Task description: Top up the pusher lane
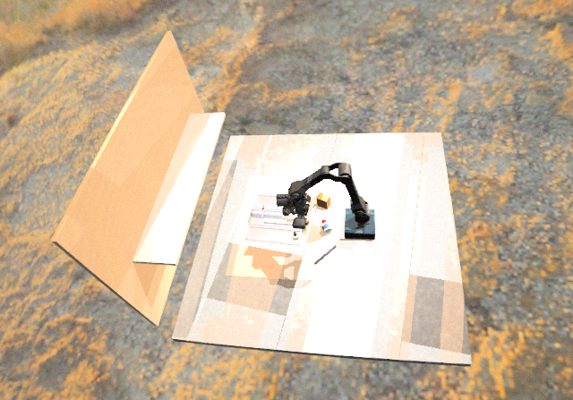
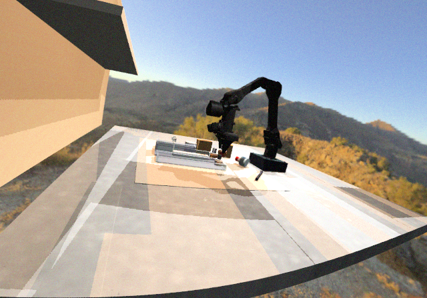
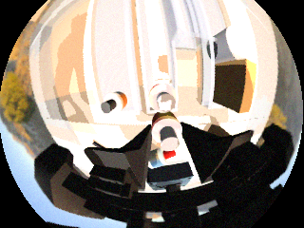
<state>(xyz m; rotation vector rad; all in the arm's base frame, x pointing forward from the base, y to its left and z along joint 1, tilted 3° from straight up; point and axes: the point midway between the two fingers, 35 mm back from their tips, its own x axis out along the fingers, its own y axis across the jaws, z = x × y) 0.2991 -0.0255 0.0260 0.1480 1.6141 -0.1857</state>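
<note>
My gripper [image 3: 165, 125] [image 2: 223, 154] is shut on a jar [image 3: 168, 135] with a grey lid and a dark red-brown body, held roughly upright at the front end of the sprung lane. A similar light-topped jar [image 3: 162, 98] stands just behind it in that lane. In the wrist view the held jar is close in front of the lane jar; whether they touch, and whether the held jar is on the floor, I cannot tell. The front stop and the pusher plate are mostly hidden. In the top view the arm covers the held jar.
A jar [image 3: 113, 103] [image 1: 295, 235] with a dark lid and an orange band stands in the neighbouring lane. A blue bottle [image 1: 326, 227] [image 2: 243, 161] with a red cap lies before the base. An orange-brown box [image 1: 323, 200] and a dark rod [image 1: 325, 254] [image 2: 259, 175] are nearby. A brown box [image 2: 204, 145] stands behind the lanes.
</note>
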